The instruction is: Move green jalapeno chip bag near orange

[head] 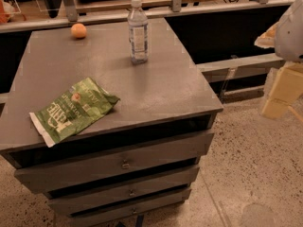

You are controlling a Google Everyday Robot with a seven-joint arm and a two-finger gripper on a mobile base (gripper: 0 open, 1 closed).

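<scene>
Green jalapeno chip bag (72, 109) flat at table (161, 79) front-left edge, untouched | orange (78, 30) back-left, well apart, so move not begun | water bottle (138, 30) upright | hand (284, 91) off right of table, holding nothing; fully open

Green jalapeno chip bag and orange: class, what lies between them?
Camera view: only bare tabletop between green jalapeno chip bag and orange. The gripper hangs beyond its right edge.

One camera is looking down from high in front of the drawer cabinet (156, 79), facing its far edge, near enough that top and drawer fronts are filling the frame. The gripper (280, 97) is hanging at the right edge, above the floor (255, 164).
</scene>
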